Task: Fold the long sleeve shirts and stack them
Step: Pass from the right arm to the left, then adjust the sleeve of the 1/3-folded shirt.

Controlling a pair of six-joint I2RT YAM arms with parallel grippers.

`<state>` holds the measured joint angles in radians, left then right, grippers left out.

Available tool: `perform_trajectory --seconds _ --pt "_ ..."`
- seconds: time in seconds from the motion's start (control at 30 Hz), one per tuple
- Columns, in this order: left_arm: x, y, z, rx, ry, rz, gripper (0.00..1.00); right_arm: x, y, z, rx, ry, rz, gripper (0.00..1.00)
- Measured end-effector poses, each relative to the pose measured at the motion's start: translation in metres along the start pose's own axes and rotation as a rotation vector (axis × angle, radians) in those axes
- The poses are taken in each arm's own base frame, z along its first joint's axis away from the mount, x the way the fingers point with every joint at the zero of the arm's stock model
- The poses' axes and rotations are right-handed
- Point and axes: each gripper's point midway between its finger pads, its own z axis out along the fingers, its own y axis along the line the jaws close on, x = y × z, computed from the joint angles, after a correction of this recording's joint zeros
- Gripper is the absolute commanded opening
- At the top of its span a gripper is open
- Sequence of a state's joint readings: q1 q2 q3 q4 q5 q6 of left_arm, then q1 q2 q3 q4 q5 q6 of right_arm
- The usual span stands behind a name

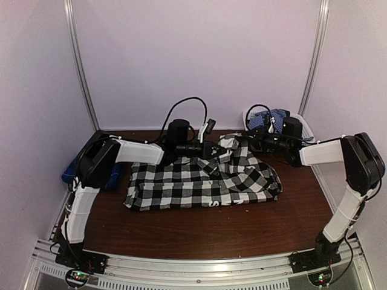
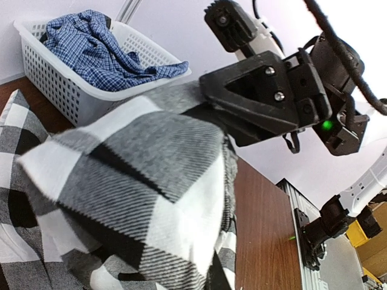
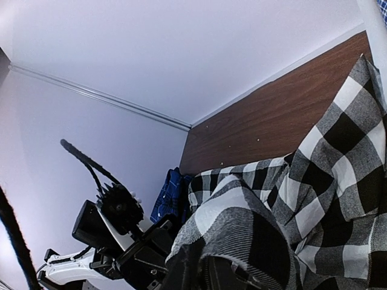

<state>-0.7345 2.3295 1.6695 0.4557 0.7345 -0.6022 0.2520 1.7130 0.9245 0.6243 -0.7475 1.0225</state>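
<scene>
The black-and-white checked long sleeve shirt (image 1: 205, 184) lies spread across the middle of the table. Its back edge is lifted between my two grippers. My left gripper (image 1: 213, 151) is shut on that raised cloth (image 2: 139, 181), which hides its fingers in the left wrist view. My right gripper (image 1: 249, 142) meets the same fold from the right (image 2: 208, 96). Checked cloth (image 3: 242, 229) covers its jaws in the right wrist view, so their state is hidden. A dark blue plaid shirt (image 1: 113, 176) lies at the table's left edge (image 3: 169, 196), partly behind the left arm.
A white slatted basket (image 2: 72, 90) stands at the back right corner (image 1: 302, 128). It holds a crumpled blue checked cloth (image 2: 103, 48). Walls close in the table at the back and on both sides. Bare brown tabletop (image 1: 205, 232) shows in front of the shirt.
</scene>
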Motion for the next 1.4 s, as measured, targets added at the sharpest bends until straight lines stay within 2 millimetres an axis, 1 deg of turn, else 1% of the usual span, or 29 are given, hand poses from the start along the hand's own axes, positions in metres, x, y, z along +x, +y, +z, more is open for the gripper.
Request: perform_trajectory --seconds 0.1,0.23,0.37,0.47,0.57,0.67,0.8,0.87,0.93,1.03,1.1,1.2,1.27,1.4 --pt "-0.008 -0.01 -0.005 0.005 -0.003 0.005 0.0 -0.003 0.002 0.007 -0.008 0.022 -0.018 0.2" --pt "-0.011 -0.021 -0.013 0.007 -0.005 0.003 0.0 -0.003 -0.001 0.014 0.007 0.055 -0.047 0.25" --pt "-0.018 -0.026 -0.018 0.01 -0.013 0.001 0.0 -0.001 -0.006 0.015 0.033 0.076 -0.076 0.34" --pt "-0.026 -0.026 -0.021 0.005 -0.017 -0.004 0.0 0.004 -0.014 0.014 0.065 0.097 -0.089 0.41" --pt "-0.041 -0.022 -0.026 -0.01 -0.027 -0.007 0.0 0.011 -0.022 0.009 0.106 0.114 -0.104 0.47" --pt "-0.063 -0.021 -0.032 -0.02 -0.05 0.004 0.0 0.018 -0.027 -0.003 0.148 0.119 -0.131 0.49" --pt "-0.093 -0.026 -0.04 -0.017 -0.092 0.037 0.0 0.021 -0.02 -0.02 0.177 0.104 -0.181 0.49" --pt "-0.102 -0.031 -0.044 -0.005 -0.1 0.048 0.0 0.022 -0.017 -0.027 0.186 0.097 -0.202 0.5" --pt "-0.106 -0.038 -0.045 0.017 -0.097 0.057 0.0 0.024 -0.017 -0.033 0.198 0.092 -0.22 0.5" --pt "-0.101 -0.047 -0.045 0.055 -0.073 0.05 0.0 0.031 -0.024 -0.04 0.227 0.094 -0.226 0.5" --pt "-0.092 -0.052 -0.046 0.075 -0.046 0.035 0.0 0.036 -0.031 -0.044 0.251 0.101 -0.223 0.5" --pt "-0.067 -0.062 -0.048 0.102 0.019 -0.005 0.0 0.044 -0.042 -0.049 0.287 0.117 -0.211 0.5" --pt "-0.048 -0.069 -0.048 0.114 0.068 -0.027 0.0 0.046 -0.046 -0.051 0.303 0.123 -0.214 0.5" --pt "-0.005 -0.086 -0.048 0.127 0.18 -0.07 0.0 0.045 -0.046 -0.056 0.323 0.116 -0.225 0.51"
